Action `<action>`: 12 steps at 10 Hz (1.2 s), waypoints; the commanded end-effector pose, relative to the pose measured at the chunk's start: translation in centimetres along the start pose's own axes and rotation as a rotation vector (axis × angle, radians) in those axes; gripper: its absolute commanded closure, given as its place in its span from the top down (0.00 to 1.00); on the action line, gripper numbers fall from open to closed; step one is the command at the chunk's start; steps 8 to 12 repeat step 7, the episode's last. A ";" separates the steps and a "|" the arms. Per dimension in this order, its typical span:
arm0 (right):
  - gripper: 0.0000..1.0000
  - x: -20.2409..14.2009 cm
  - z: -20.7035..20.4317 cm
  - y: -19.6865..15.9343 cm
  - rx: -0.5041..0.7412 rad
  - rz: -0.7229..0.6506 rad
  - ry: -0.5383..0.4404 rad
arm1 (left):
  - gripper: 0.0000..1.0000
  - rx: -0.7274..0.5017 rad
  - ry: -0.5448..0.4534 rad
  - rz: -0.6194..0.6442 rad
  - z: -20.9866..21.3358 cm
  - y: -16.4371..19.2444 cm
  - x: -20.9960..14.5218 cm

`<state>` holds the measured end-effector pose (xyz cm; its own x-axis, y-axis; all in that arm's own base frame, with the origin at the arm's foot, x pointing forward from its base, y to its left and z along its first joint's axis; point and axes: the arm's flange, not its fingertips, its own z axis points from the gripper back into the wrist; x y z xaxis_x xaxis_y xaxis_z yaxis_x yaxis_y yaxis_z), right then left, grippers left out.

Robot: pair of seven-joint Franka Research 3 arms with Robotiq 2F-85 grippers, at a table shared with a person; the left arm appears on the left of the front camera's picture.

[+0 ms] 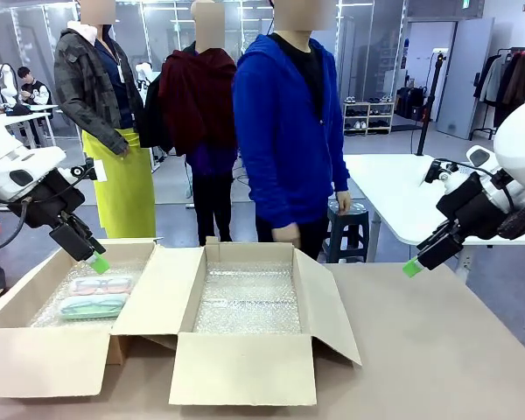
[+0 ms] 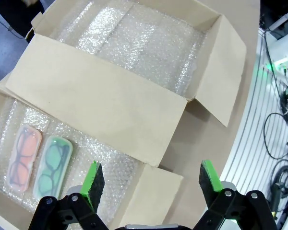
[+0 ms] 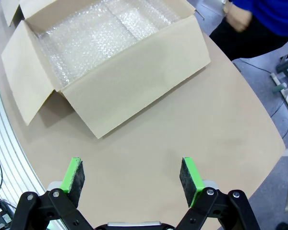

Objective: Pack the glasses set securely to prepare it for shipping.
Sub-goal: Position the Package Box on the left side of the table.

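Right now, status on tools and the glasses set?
Left tool open, empty, above the cases. Right tool open over bare table. Pink case and mint green case side by side on bubble wrap, left box. Nothing blocking.

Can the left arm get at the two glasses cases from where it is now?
Probably yes. The left gripper hangs open above the pink case and green case, which lie side by side on bubble wrap with nothing covering them.

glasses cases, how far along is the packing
Done: the open box is lined with bubble wrap. In hand: nothing; left gripper and right gripper are open and empty. Left: the pink case and green case lie on wrap in the left box, not packed.
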<state>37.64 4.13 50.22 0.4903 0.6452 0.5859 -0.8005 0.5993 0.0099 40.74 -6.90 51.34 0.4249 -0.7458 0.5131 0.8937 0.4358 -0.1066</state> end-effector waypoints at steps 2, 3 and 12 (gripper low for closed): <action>1.00 0.2 0.0 0.2 -0.005 -0.013 0.010 | 1.00 0.009 0.016 0.007 0.3 0.0 0.2; 1.00 0.2 0.0 0.2 -0.005 -0.013 0.010 | 1.00 0.009 0.016 0.007 0.3 0.0 0.2; 1.00 0.2 0.0 0.2 -0.005 -0.013 0.010 | 1.00 0.009 0.016 0.007 0.3 0.0 0.2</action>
